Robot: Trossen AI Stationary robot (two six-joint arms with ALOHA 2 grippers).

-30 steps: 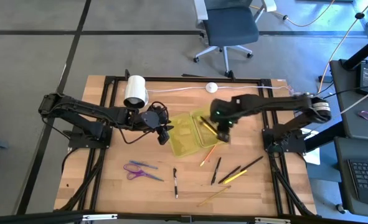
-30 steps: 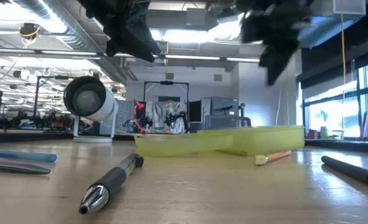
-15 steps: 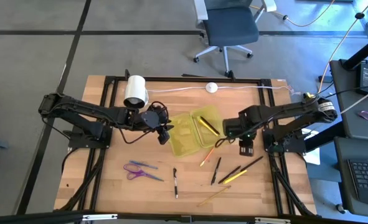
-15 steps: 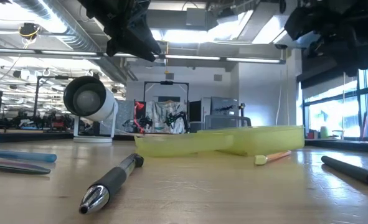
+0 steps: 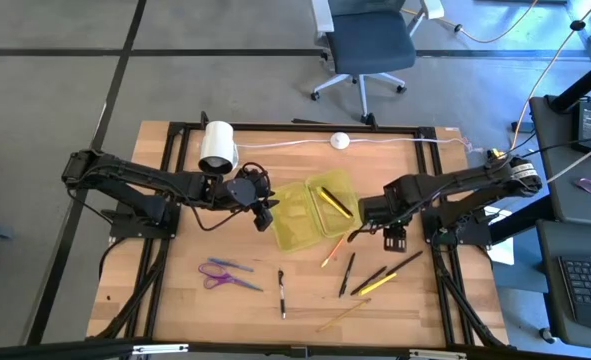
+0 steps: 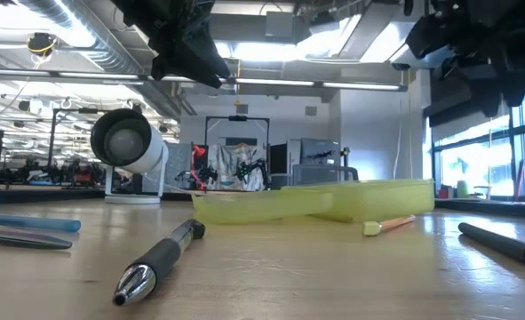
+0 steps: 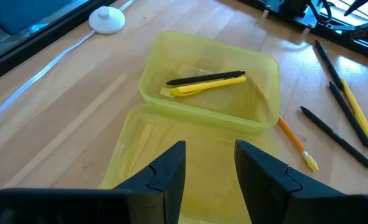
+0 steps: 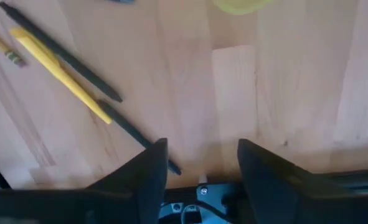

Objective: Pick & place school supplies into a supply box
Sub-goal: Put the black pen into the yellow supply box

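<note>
The yellow-green supply box [image 5: 313, 212] lies mid-table. One compartment holds a black pen [image 7: 206, 78] and a yellow pen [image 7: 208, 86]. My left gripper [image 5: 266, 216] [image 7: 208, 180] hovers open over the box's left edge. My right gripper [image 5: 395, 239] [image 8: 199, 171] hangs open above bare wood to the right of the box. Flat on the table lie an orange pencil [image 5: 333, 250], a black pen [image 5: 347, 273], a yellow pen [image 5: 377, 284] beside a black pen [image 5: 400, 266], a pencil [image 5: 340, 315], another black pen [image 5: 281, 293] and the scissors [image 5: 225, 275].
A white lamp [image 5: 216, 147] stands behind the left gripper, and a white puck [image 5: 340, 141] on a cable sits at the far edge. The black table frame [image 5: 295, 127] runs around the wood. Bare wood shows between the right gripper and the box.
My right gripper has swung from over the box's right part toward the table's right and near side, and now hangs over bare wood beside the loose pens. The left arm has kept still.
</note>
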